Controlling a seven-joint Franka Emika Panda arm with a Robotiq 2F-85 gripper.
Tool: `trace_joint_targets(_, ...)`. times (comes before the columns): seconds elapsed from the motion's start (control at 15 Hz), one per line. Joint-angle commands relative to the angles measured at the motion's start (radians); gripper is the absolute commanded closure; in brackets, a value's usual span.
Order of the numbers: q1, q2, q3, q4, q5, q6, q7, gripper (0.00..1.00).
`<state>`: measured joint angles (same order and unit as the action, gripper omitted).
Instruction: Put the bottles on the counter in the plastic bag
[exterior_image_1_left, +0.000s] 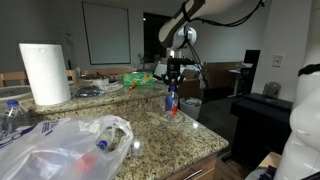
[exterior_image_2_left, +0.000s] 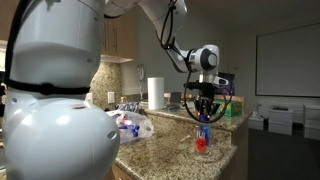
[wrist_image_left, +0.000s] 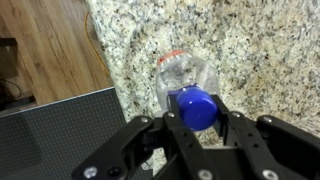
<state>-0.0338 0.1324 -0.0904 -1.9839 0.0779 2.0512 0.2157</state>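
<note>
Granite counter (exterior_image_1_left: 150, 125) bears a bottle (exterior_image_1_left: 171, 100), its cap (wrist_image_left: 197, 108) clamped by the straight-down end effector (exterior_image_1_left: 172, 85).

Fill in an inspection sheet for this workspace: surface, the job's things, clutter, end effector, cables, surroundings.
Surface: speckled granite counter with a rounded edge.
Job's things: blue-capped bottle upright near the edge; plastic bag lying on the counter, a red-labelled bottle apparently inside.
Clutter: paper towel roll; green box further back.
End effector: end effector directly over the blue-capped bottle, fingers flanking its cap and holding it.
Cables: dark loop beside the arm, likely a cable.
Surroundings: wood floor; white wall board.
</note>
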Motion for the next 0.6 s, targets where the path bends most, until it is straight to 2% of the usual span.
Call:
trace_joint_targets(0.0, -0.013, -0.070, 0.009, -0.046, 0.022, -0.072, -0.025, 0.88)
trace_joint_targets(0.33, -0.042, -0.203, -0.004, -0.101, 0.217, -0.104, -0.295, 0.88)
trace_joint_targets(0.53, -0.019, -0.165, 0.003, -0.069, 0.344, -0.137, -0.419, 0.88)
